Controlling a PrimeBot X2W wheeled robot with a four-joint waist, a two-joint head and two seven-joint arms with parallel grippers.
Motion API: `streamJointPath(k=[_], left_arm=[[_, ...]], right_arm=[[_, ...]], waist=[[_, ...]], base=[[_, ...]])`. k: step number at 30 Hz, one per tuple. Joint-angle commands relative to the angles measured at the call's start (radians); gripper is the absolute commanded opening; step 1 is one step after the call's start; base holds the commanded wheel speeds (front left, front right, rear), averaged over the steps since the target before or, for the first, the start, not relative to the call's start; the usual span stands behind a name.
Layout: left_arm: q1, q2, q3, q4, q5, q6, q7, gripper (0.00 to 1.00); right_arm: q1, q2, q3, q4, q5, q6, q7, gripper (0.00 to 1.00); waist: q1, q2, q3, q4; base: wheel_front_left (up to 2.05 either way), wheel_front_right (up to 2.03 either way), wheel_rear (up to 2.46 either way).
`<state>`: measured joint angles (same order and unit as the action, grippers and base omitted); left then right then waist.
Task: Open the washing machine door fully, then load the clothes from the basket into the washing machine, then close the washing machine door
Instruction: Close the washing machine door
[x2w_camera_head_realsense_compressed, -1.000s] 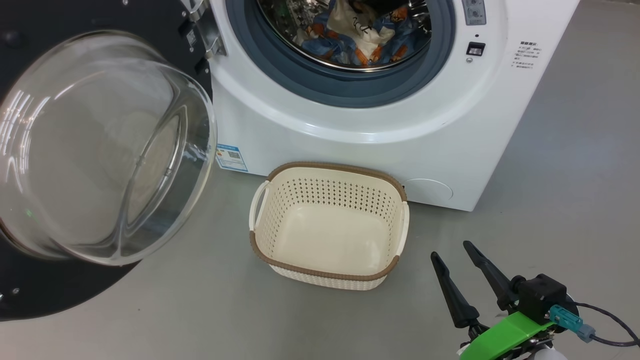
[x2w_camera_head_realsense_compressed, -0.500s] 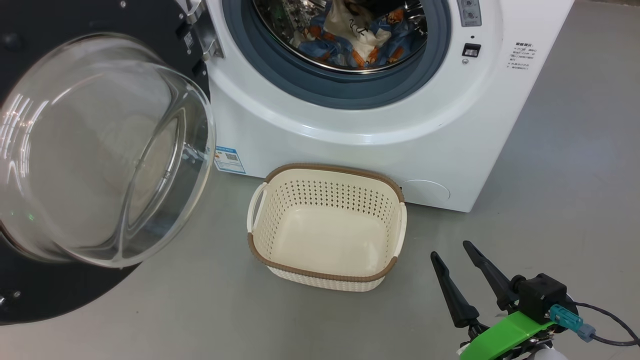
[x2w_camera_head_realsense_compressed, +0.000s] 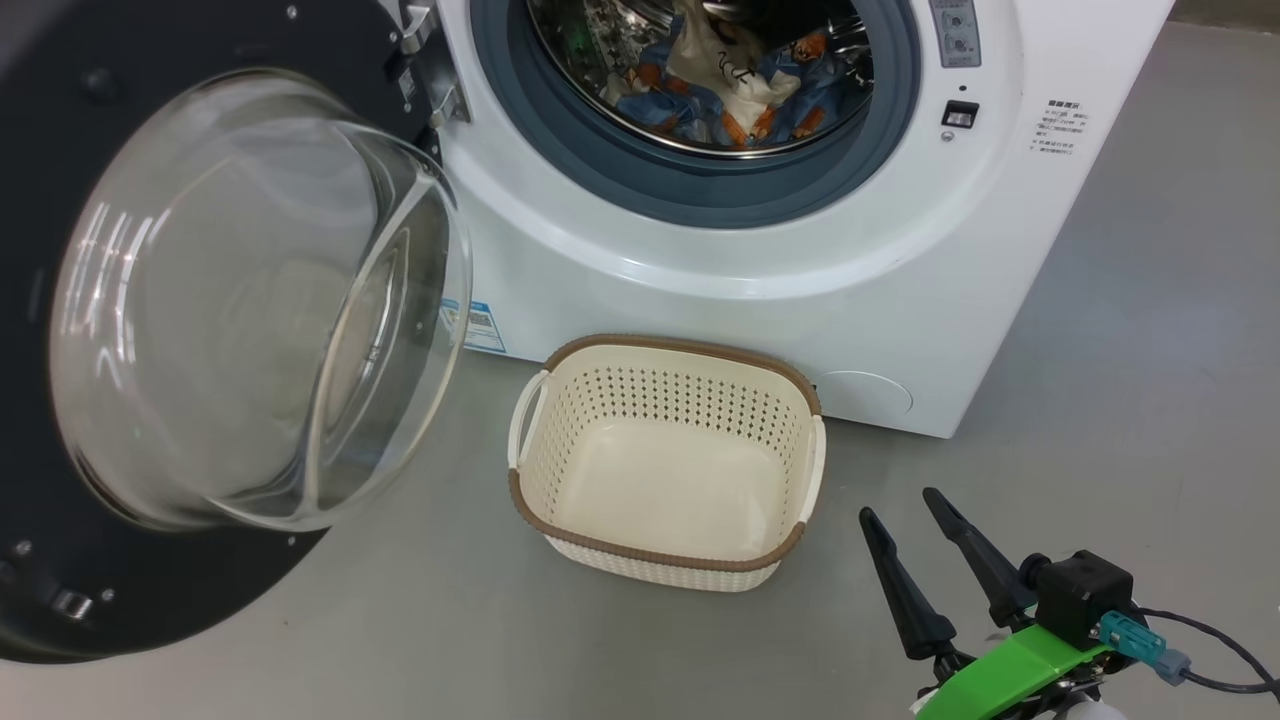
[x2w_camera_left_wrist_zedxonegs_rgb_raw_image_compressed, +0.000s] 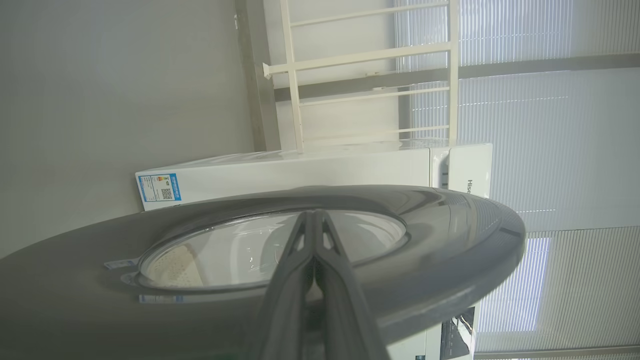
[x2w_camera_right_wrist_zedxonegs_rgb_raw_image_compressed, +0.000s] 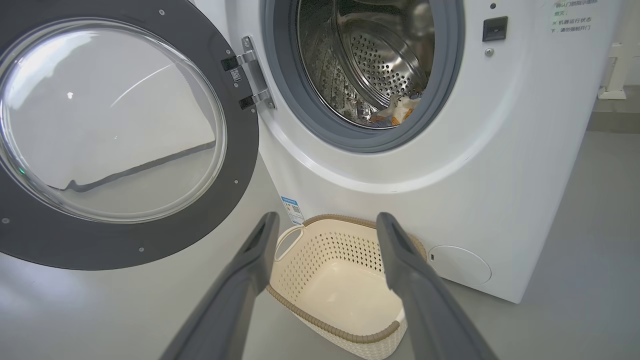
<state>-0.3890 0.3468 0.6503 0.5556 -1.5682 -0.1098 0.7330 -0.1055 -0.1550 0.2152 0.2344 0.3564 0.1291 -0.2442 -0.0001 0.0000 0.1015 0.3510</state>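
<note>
Washer (x2w_camera_head_realsense_compressed: 700, 290) stands on grey floor (x2w_camera_head_realsense_compressed: 1150, 350). Door (x2w_camera_head_realsense_compressed: 60, 100) is swung wide open at the washer's left side, hung on the hinge (x2w_camera_head_realsense_compressed: 435, 60) at the left edge of the washer's opening. Its clear glass bowl (x2w_camera_head_realsense_compressed: 260, 300) bulges out of the inner face.

Clothes (x2w_camera_head_realsense_compressed: 730, 90) lie inside the washer's drum (x2w_camera_right_wrist_zedxonegs_rgb_raw_image_compressed: 380, 65), low in it, behind the grey-blue seal (x2w_camera_head_realsense_compressed: 700, 190). They are blue fabric with orange print, with a cream piece on top.

Basket (x2w_camera_head_realsense_compressed: 665, 350) sits on the floor right in front of the washer's lower front. Its back rim is near the washer panel or touching it, cannot tell which. Nothing in the basket. A blue label (x2w_camera_head_realsense_compressed: 480, 325) is on the washer's lower left front, just left of the basket.

Right gripper (x2w_camera_head_realsense_compressed: 898, 504) is released, fingers spread wide and holding nothing. It hangs in front of the washer, to the right of the basket and apart from it. The right wrist view has its fingers (x2w_camera_right_wrist_zedxonegs_rgb_raw_image_compressed: 240, 280) framing the basket, pointed at the washer front.

Left gripper (x2w_camera_left_wrist_zedxonegs_rgb_raw_image_compressed: 312, 214) is clenched, fingers pressed together with nothing between them. It is on the far side of the door from the washer, lying across the door's outer face over the window. Contact with the door cannot be told.
</note>
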Motion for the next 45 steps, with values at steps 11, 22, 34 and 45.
streamJointPath(k=[11,22,34,45], left_arm=[[0.1,-0.025,-0.007,-0.201,-0.123,0.097,0.22,0.0],[0.208,-0.108,-0.08,-0.453,-0.203,0.196,0.4,0.0],[0.267,-0.208,-0.151,-0.596,-0.226,0.216,0.449,0.0],[0.28,-0.284,-0.26,-0.663,-0.262,0.185,0.439,0.0]], right_arm=[[-0.011,0.005,0.031,-0.004,0.032,0.002,-0.012,1.0],[-0.019,0.004,0.04,0.011,0.04,0.002,-0.015,1.0],[-0.031,0.009,0.049,0.022,0.046,0.002,-0.017,1.0],[-0.039,0.02,0.044,0.026,0.048,0.002,-0.017,1.0]], waist=[[0.0001,0.0,0.005,0.007],[0.0001,0.0,0.014,0.018],[0.0001,0.0,0.027,-0.025],[0.0001,0.0,0.038,-0.092]], base=[[0.0,0.0,0.0],[0.0,0.0,0.0],[0.0,0.0,0.0],[0.0,0.0,0.0]])
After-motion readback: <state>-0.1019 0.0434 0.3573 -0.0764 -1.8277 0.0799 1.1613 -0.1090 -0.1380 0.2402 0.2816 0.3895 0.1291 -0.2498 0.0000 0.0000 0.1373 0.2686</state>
